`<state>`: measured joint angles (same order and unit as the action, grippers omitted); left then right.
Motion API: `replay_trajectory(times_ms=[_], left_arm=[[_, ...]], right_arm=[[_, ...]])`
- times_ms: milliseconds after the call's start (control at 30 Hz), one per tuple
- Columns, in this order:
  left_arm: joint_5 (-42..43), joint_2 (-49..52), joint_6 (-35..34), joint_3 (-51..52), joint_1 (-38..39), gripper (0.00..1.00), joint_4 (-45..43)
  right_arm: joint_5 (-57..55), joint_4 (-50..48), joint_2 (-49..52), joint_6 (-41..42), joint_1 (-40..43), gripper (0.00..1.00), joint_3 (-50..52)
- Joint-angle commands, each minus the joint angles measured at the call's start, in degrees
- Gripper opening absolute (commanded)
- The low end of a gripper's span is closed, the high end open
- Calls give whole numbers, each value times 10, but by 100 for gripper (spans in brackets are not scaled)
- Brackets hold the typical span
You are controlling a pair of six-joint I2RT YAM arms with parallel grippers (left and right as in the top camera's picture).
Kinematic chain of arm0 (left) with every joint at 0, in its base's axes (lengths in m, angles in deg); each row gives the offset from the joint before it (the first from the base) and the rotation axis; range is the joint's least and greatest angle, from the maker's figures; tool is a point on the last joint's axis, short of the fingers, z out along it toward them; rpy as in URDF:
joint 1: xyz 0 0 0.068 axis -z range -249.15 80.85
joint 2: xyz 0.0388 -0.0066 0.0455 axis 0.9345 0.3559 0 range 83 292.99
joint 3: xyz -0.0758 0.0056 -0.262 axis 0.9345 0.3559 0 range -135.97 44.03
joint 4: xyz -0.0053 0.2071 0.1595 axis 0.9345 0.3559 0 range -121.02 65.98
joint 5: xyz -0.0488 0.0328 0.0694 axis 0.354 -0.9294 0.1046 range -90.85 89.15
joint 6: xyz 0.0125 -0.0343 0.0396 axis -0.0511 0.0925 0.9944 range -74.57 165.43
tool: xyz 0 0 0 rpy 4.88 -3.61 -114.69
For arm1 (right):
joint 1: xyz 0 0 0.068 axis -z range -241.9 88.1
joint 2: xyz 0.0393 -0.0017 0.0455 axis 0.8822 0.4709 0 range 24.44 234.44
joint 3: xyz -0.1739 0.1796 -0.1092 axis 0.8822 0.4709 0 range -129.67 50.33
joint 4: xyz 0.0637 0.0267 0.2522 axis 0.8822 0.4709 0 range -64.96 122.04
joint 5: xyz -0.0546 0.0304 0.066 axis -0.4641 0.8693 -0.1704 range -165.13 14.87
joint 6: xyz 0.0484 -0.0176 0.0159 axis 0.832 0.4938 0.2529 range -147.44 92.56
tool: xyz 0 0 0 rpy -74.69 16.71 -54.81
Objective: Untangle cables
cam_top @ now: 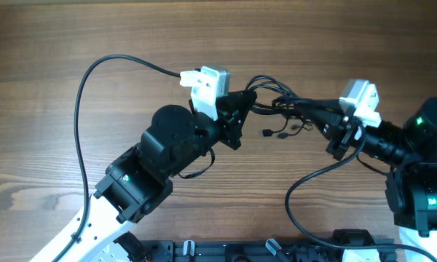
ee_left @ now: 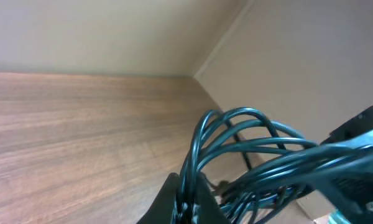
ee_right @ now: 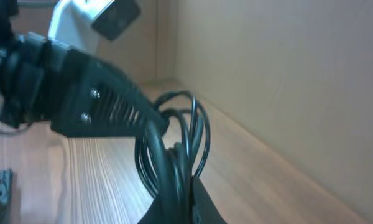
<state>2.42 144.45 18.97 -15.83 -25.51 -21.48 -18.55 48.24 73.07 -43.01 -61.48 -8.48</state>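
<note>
Both arms are mostly black. The left arm (cam_top: 171,142) has a bulky round joint, with a white link (cam_top: 80,229) below that joint. The right arm (cam_top: 393,142) is built of black cylinders. Each arm carries a white camera box (cam_top: 207,84) trailing a thick black lead (cam_top: 80,109), and each shows small green lights (cam_top: 126,178). The left gripper (ee_right: 156,119) has a slotted black housing with two small screws (ee_right: 90,102).
</note>
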Motion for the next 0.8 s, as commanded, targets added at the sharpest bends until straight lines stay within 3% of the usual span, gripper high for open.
replay_trajectory(times_ms=[0,167,200,233,267,300,333,367,467,633,700,767], left_arm=[[-71,-3,-15,2,-10,4,29],[-45,-3,-10,2,-10,4,67],[-47,-3,-10,2,-10,10,69],[-46,-3,-10,2,-10,55,67],[-46,-4,-10,2,-10,70,63],[-46,-5,-10,2,-10,76,58],[-46,-10,-10,2,-10,94,53],[-46,-14,-10,2,-10,100,48],[-46,-32,29,2,-10,100,35],[-45,-82,38,2,-39,100,16],[8,-90,85,2,-50,100,14],[139,-80,151,2,-50,100,14]], right_arm=[[14,-62,-21,95,4,4,-11],[17,-114,-21,143,4,4,-11],[11,-113,-21,145,4,4,-11],[4,-107,-21,144,4,4,-11],[-2,-101,-21,144,4,4,-11],[-2,-93,-21,141,4,4,-11],[-2,-85,-21,141,4,4,-11],[-2,-78,-21,140,4,4,-11],[-1,-44,-21,108,4,4,-11],[4,71,-21,-45,4,4,-11],[65,124,-21,-166,4,4,-11],[96,167,-20,-244,4,4,-11]])
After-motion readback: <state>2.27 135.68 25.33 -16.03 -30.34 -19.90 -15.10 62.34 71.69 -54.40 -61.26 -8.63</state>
